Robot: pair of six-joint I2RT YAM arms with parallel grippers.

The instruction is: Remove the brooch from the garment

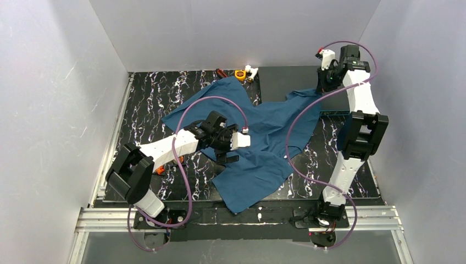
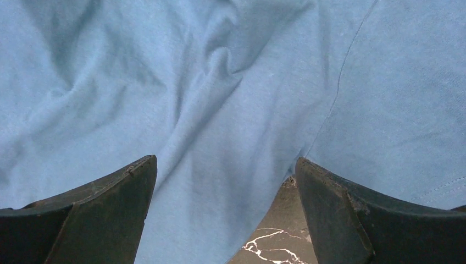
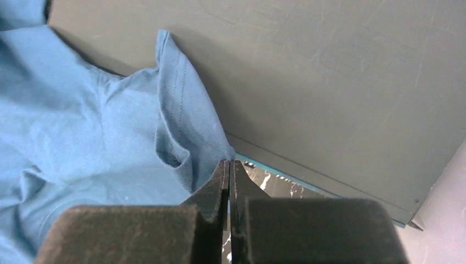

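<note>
Left pincer wide over garment

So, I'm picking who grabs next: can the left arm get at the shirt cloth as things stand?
Probably yes. The left gripper hovers open directly over the garment, and nothing lies between its fingers and the creased cloth below them.

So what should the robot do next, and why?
Probably lower the open left gripper and pinch the ridge of the T-shirt lying between its jaws, to turn the cloth over: no brooch shows anywhere yet.
</note>
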